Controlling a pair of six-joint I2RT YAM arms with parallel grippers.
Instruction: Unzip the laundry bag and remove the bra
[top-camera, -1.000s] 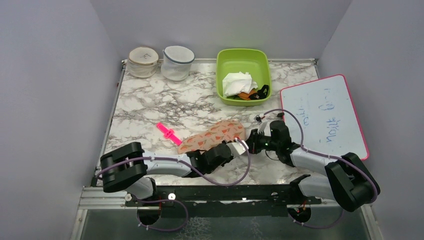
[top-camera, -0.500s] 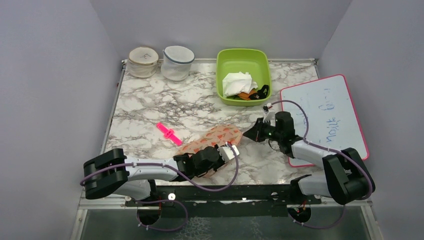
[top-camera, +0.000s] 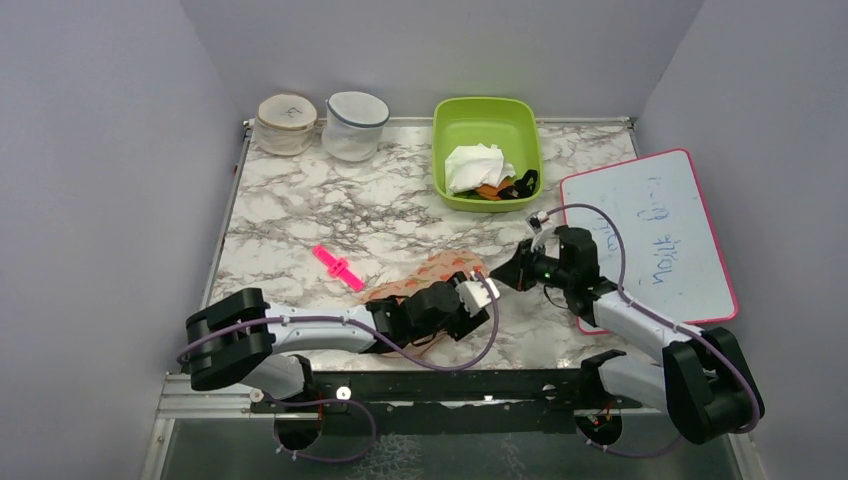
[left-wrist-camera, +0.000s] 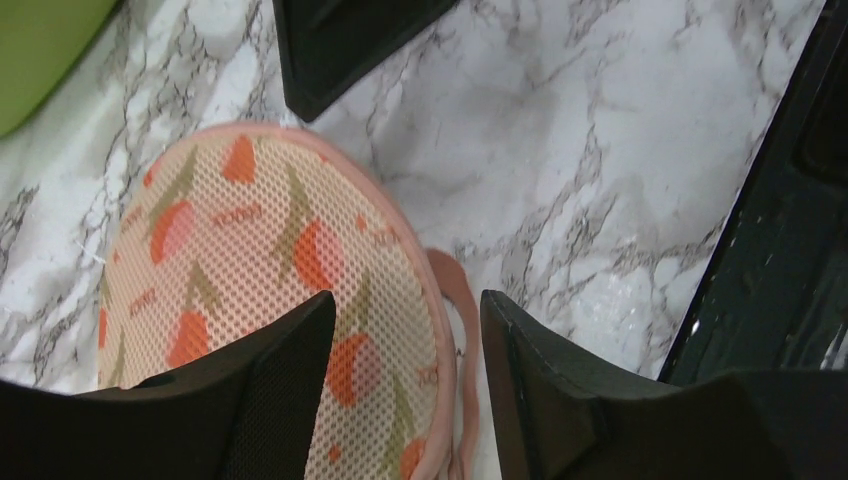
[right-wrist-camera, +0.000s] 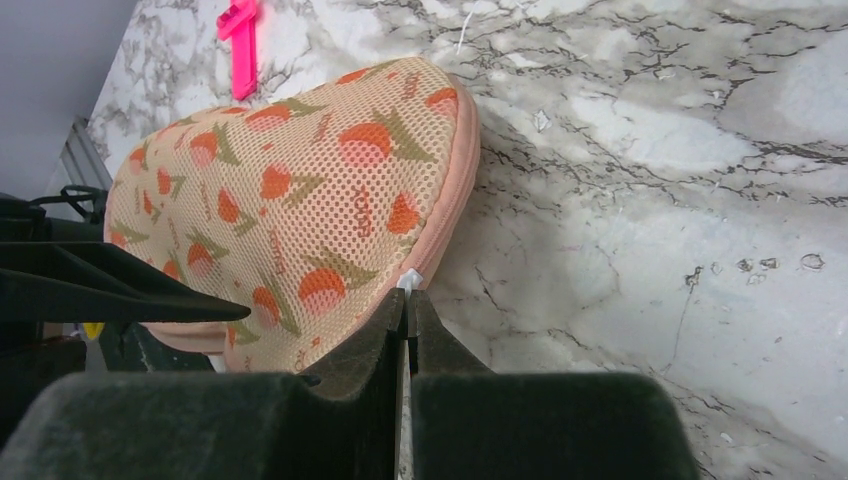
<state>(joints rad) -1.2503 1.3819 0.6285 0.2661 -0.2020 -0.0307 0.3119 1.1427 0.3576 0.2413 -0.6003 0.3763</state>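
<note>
right gripper (right-wrist-camera: 408, 320): jaws pressed fully together, a thin white tab (right-wrist-camera: 404, 283) pinched between the pads. it is taken to be the zip pull, though that is not certain.
just ahead of the fingertips and touching them, the laundry bag (right-wrist-camera: 300, 210) is seen bulging, its near end held up off the marble table (right-wrist-camera: 650, 250), pink edging toward the gripper. no opened seam is made out beside the tab. the bra is not seen and is presumed to be inside.
left gripper (left-wrist-camera: 407, 305): jaws held partly apart, nothing gripped, one finger over the mesh and the other past the edging.
step judged: unzipping, barely begun.
for a clean pull, the bag should be pinned by the left gripper near its rim while the tab is drawn along the edging, kept low and not lifted.
beyond the bag a pink clip (right-wrist-camera: 238, 28) is noted; farther off, a green tub (top-camera: 487, 150).
</note>
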